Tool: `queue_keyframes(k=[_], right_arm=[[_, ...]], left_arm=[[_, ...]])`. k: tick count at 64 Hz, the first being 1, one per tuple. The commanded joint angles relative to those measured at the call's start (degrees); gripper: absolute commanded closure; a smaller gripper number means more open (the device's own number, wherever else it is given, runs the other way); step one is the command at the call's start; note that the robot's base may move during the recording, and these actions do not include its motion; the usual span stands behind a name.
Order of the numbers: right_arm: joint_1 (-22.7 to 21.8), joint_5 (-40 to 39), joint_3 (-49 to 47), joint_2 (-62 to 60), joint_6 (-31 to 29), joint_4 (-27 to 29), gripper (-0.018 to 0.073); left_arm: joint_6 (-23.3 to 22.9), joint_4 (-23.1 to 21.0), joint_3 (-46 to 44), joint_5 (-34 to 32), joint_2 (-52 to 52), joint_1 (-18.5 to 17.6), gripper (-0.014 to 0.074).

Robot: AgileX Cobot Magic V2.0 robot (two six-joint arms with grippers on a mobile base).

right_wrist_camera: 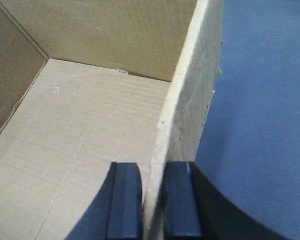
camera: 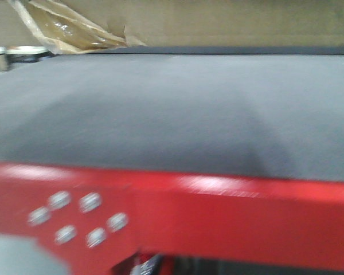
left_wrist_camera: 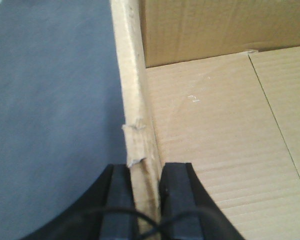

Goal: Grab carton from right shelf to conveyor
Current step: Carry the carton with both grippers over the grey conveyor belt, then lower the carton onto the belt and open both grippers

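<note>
The carton (camera: 235, 23), open-topped tan cardboard, fills the top of the front view above the far part of the conveyor (camera: 172, 109), whose dark grey belt has a red front border (camera: 229, 212). A curl of glossy tape (camera: 74, 28) hangs at the carton's left corner. I cannot tell whether the carton rests on the belt. My left gripper (left_wrist_camera: 146, 172) is shut on the carton's left wall (left_wrist_camera: 132, 90), with belt (left_wrist_camera: 50, 115) outside it. My right gripper (right_wrist_camera: 152, 172) is shut on the right wall (right_wrist_camera: 190, 100), with belt (right_wrist_camera: 265, 100) beyond. The right shelf is out of view.
Several bolt heads (camera: 77, 217) sit on the red border at lower left. A pale shiny blur (camera: 17, 52) shows past the belt's far left edge. The carton's inside floor (left_wrist_camera: 225, 140) is bare cardboard.
</note>
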Motion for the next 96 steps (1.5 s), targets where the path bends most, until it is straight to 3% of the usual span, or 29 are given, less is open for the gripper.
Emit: queue_keyframes(k=[1,96], right_arm=[[-0.8,-0.97,-0.32,-1.27,-1.16,-5.43,0.0629],[-0.8,-2.2,-0.32,-1.27,-1.16,-5.43,0.0629]], left_arm=[[0.35,9.96,-0.24,2.24,-0.89,0.79,0.0607],[0.35,9.96,-0.24,2.24,-0.89,0.79,0.0607]])
